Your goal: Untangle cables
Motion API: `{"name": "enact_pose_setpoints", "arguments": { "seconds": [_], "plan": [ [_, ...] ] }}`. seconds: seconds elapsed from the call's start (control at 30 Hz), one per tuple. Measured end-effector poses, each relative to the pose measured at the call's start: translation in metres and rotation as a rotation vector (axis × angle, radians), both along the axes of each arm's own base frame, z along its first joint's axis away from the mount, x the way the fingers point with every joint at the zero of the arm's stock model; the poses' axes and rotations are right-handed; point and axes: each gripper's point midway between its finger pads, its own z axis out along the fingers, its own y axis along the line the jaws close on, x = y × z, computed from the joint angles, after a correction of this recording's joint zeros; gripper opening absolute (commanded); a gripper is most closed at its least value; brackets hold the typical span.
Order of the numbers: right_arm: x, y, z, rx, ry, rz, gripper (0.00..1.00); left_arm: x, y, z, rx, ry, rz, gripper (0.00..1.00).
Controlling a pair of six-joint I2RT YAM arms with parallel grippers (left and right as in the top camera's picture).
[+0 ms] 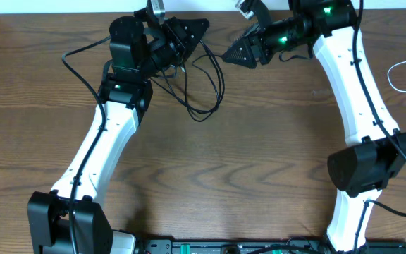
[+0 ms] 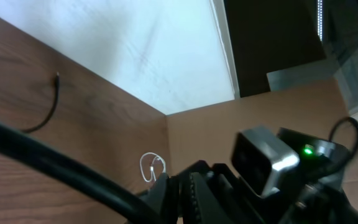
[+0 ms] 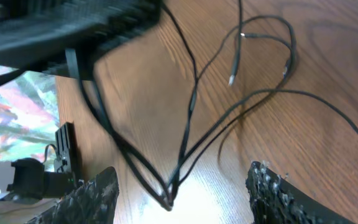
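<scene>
Thin black cables [image 1: 208, 85] hang in loops above the wood table between my two grippers. My left gripper [image 1: 201, 28] is at the back, pointing right, its jaws pressed shut on a black cable [image 2: 55, 163] that runs off up-left in the left wrist view. My right gripper [image 1: 230, 55] faces it from the right and stands open. In the right wrist view the bend of the black cables [image 3: 191, 106] hangs in the air between its spread fingers [image 3: 266, 186], touching neither. The strands rise to the left gripper [image 3: 73, 31]. A white cable [image 1: 404, 75] lies coiled far right.
A loose black cable end [image 2: 50, 111] lies on the table near the back wall. The white cable [image 2: 152, 167] also shows past the left fingers. Thick black cords run along both arms. The table's back edge is close behind both grippers.
</scene>
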Motion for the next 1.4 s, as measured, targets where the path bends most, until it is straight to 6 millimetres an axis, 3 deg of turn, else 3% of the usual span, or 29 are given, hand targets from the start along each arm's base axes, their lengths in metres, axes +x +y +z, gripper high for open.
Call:
{"name": "enact_pose_setpoints", "arguments": {
  "seconds": [0.3, 0.4, 0.5, 0.77, 1.07, 1.17, 1.27, 1.33, 1.4],
  "plan": [
    [-0.021, 0.02, 0.005, -0.02, -0.034, 0.074, 0.59, -0.003, -0.003, 0.0, -0.031, 0.034, -0.018, 0.09],
    [-0.023, 0.028, -0.001, -0.066, -0.063, 0.08, 0.5, -0.004, -0.003, 0.0, -0.04, 0.045, -0.024, 0.09],
    [-0.012, 0.03, -0.009, -0.149, -0.103, 0.022, 0.4, -0.006, -0.005, 0.0, -0.048, 0.054, -0.036, 0.09],
    [0.03, -0.002, -0.027, -0.367, -0.104, -0.319, 0.01, -0.01, -0.007, 0.002, -0.07, 0.073, -0.069, 0.09],
    [0.061, -0.063, -0.042, -0.5, -0.006, -0.752, 0.01, -0.022, -0.015, 0.041, -0.162, -0.033, -0.173, 0.09],
    [0.066, -0.075, -0.042, -0.499, 0.007, -0.809, 0.01, -0.024, -0.012, 0.045, -0.182, -0.033, -0.19, 0.09],
    [0.067, -0.069, -0.04, -0.469, 0.002, -0.761, 0.03, -0.025, -0.011, 0.045, -0.192, -0.016, -0.196, 0.1],
    [0.061, -0.053, -0.038, -0.427, -0.005, -0.651, 0.17, -0.026, -0.012, 0.045, -0.192, -0.014, -0.204, 0.1],
    [0.052, -0.036, -0.036, -0.38, -0.01, -0.522, 0.48, -0.027, -0.012, 0.045, -0.191, -0.015, -0.205, 0.1]
  ]
}}
